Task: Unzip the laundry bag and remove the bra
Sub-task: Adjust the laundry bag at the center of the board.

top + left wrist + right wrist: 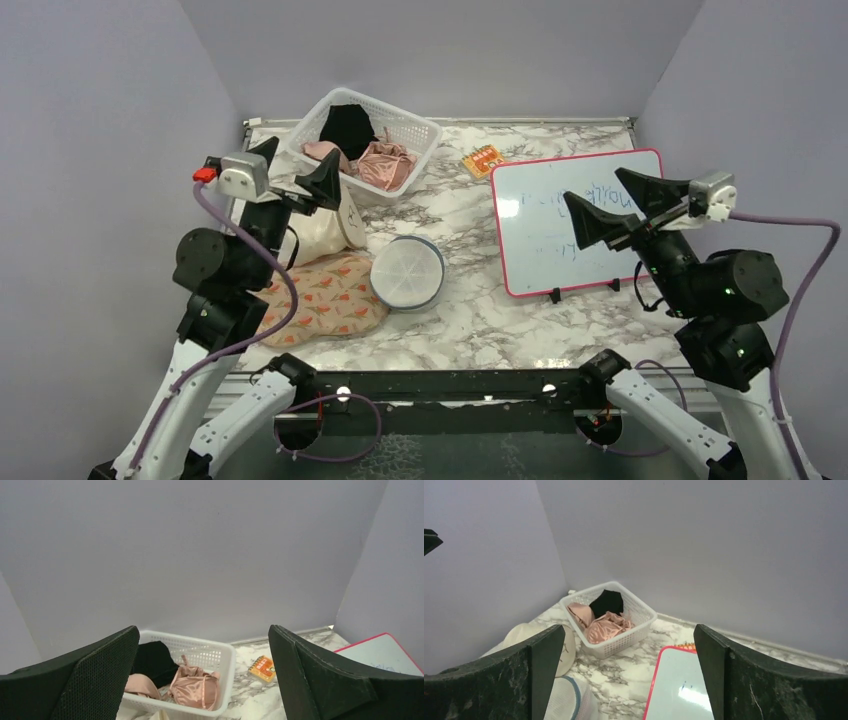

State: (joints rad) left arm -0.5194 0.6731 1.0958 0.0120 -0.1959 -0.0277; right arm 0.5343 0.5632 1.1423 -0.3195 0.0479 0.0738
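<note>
Laundry bag (pixel 408 272) one, basket (pixel 408 128) one, whiteboard (pixel 560 225) one.

Lab test booth: plain lilac walls (pixel 440 50) around marble-patterned table (pixel 470 310).

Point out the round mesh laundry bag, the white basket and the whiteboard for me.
laundry bag (pixel 406 270): top external view, centre of its mesh lid.
white basket (pixel 421 158): top external view, its right side wall.
whiteboard (pixel 535 232): top external view, bare white face.
</note>
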